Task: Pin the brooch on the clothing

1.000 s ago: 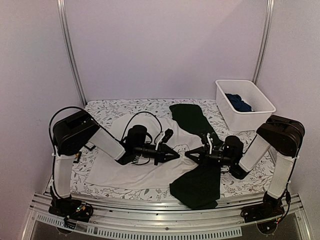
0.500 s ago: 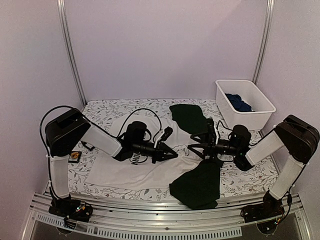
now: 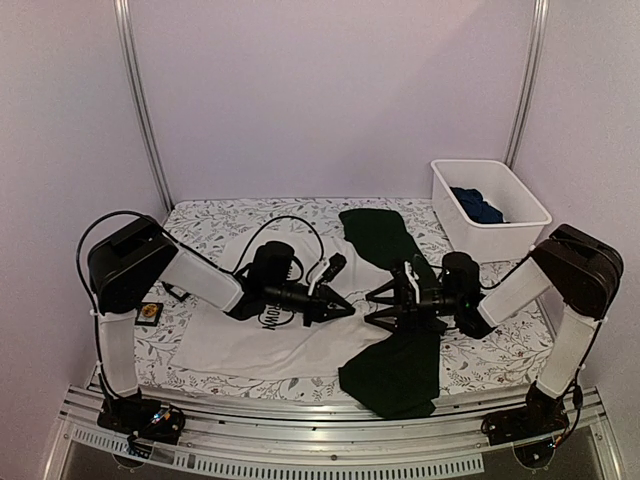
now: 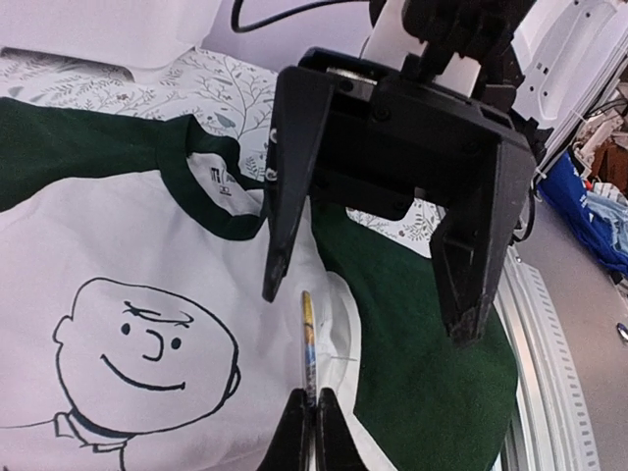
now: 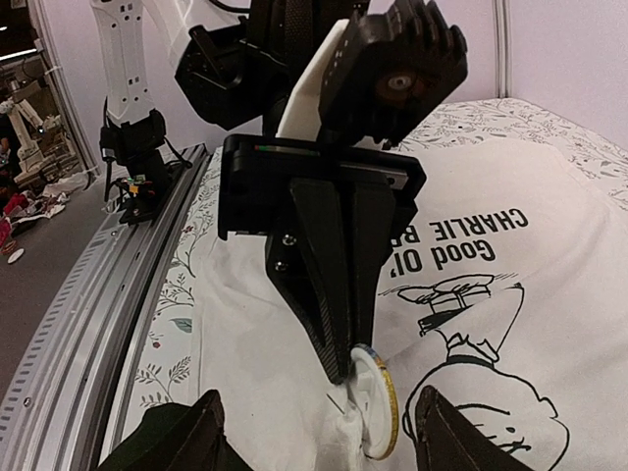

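Over the shirt point(image 4: 98, 226), my left end effector point(image 4: 312, 412) is pinching the brooch point(image 5: 371, 397) steady for my open right end effector point(image 4: 371, 294).

The left arm's fingers point(image 4: 294, 440), pressed together at the bottom edge of the frame, pinch a thin brooch point(image 4: 308, 334) seen edge-on, its yellow-and-blue rim pointing up the picture. Facing them, the right arm's fingers point(image 4: 287, 196) stand wide apart, black and wedge-shaped. One tip is just beside the brooch's upper end, the other over the green sleeve. Beneath lies the T-shirt point(image 4: 118, 245), white with a dark green collar and sleeve and a cartoon boy's smiling face. It rests on a leaf-patterned surface point(image 4: 221, 83), and a ribbed metal rail point(image 4: 535, 324) runs alongside.
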Tool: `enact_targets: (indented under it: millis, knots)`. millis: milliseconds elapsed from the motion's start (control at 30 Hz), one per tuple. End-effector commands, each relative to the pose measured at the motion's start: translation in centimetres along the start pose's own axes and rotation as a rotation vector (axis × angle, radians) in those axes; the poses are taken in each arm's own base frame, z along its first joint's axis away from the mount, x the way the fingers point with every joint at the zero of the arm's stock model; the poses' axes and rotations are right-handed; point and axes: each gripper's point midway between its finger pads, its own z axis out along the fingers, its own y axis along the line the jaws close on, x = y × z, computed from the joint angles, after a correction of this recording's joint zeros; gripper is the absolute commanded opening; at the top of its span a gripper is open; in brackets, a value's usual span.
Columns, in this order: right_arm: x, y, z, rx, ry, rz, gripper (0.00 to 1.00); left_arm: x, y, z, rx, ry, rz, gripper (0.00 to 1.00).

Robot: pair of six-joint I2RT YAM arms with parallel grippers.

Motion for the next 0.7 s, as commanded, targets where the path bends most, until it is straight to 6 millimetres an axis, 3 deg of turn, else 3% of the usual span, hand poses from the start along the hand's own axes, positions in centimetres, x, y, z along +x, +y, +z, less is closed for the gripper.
enact_targets:
  millis: [0, 133, 433, 667]
  knots:
    - [1.2, 0.1, 1.0, -0.034, 0.022, 0.004, 0.63, -1.4, -0.4, 0.2, -0.001, -0.016, 0.043, 0.0]
    - [1.6, -0.7, 1.3, -0.003, 0.023, 0.018, 0.6, -1.3, -0.4, 0.3, -0.004, -0.016, 0.05, 0.0]
    - [1.2, -1.3, 1.5, 0.014, 0.002, 0.029, 0.35, -1.1, -0.6, 0.4, 0.007, -0.021, 0.082, 0.0]
    - [1.5, -1.7, 1.7, 0.031, 0.005, 0.04, 0.31, -1.4, -0.5, 0.5, -0.008, -0.039, 0.114, 0.0]
